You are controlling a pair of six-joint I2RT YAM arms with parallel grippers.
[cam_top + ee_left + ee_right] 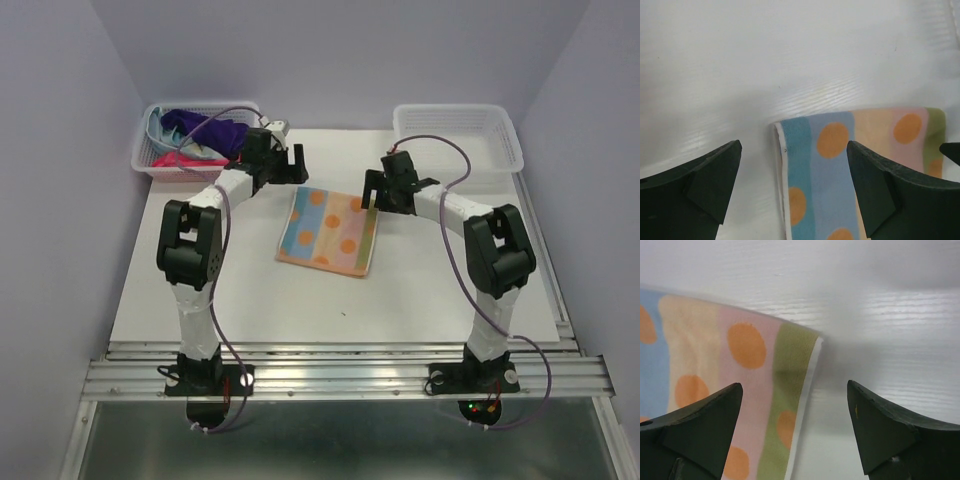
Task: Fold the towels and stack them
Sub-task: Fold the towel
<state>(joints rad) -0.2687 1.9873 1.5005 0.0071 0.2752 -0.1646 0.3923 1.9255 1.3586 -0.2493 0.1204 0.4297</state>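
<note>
Top external: spotted towel [327,232], far corners below L claw [292,165], R claw [372,195].

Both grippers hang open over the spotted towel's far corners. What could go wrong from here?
1. The left gripper and right gripper each have one finger over the spotted towel and the other over bare table. Closing may pinch only the white hem, which could slip out.
2. The towel lies slightly askew in the top view, so a fold toward the near edge may land skewed.
</note>
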